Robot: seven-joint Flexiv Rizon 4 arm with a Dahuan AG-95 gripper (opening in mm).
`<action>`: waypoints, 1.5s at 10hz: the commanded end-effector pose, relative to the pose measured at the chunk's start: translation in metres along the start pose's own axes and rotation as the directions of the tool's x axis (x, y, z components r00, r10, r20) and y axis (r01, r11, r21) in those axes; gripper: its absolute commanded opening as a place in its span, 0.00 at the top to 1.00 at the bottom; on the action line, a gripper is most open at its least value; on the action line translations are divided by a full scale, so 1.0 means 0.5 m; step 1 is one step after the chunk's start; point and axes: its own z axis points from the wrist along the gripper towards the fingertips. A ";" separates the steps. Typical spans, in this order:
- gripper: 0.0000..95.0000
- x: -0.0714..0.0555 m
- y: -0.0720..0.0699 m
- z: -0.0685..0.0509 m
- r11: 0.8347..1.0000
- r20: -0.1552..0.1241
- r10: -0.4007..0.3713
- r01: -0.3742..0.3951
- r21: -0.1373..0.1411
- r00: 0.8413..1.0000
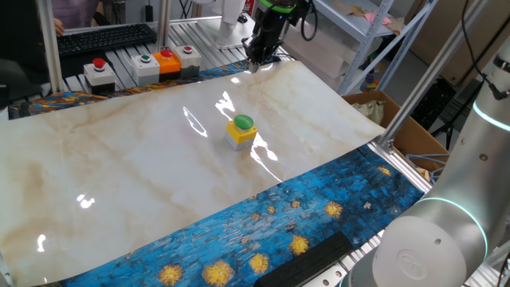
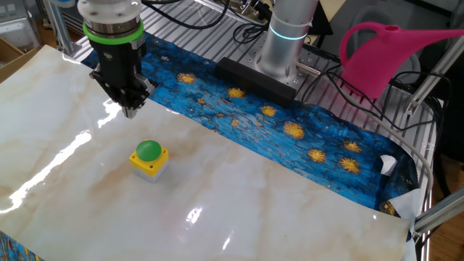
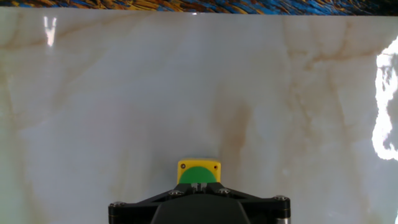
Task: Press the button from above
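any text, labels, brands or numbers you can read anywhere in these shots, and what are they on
None can be read in any view.
The button: green dome on yellow housing, no lettering visible.
The grey button boxes at the table's far edge: any marks are too small to tell.
The keyboard: key legends too small and blurred to read.
The pink watering can: no label visible.
The gripper: no marking visible.
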 end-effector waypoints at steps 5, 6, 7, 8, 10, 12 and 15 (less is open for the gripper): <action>1.00 -0.005 0.001 0.000 0.992 -0.111 0.117 -0.112 0.055 0.987; 1.00 -0.005 0.001 0.000 0.993 -0.111 0.107 -0.102 0.056 0.988; 1.00 -0.005 0.001 0.000 0.994 -0.113 0.098 -0.092 0.057 0.989; 1.00 -0.005 0.001 0.000 0.994 -0.113 0.098 -0.092 0.058 0.989; 1.00 -0.005 0.001 0.000 0.994 -0.113 0.098 -0.092 0.058 0.989; 1.00 -0.005 0.001 0.000 0.994 -0.114 0.098 -0.092 0.061 0.989; 1.00 -0.005 0.001 0.000 0.994 -0.111 0.098 -0.091 0.064 0.989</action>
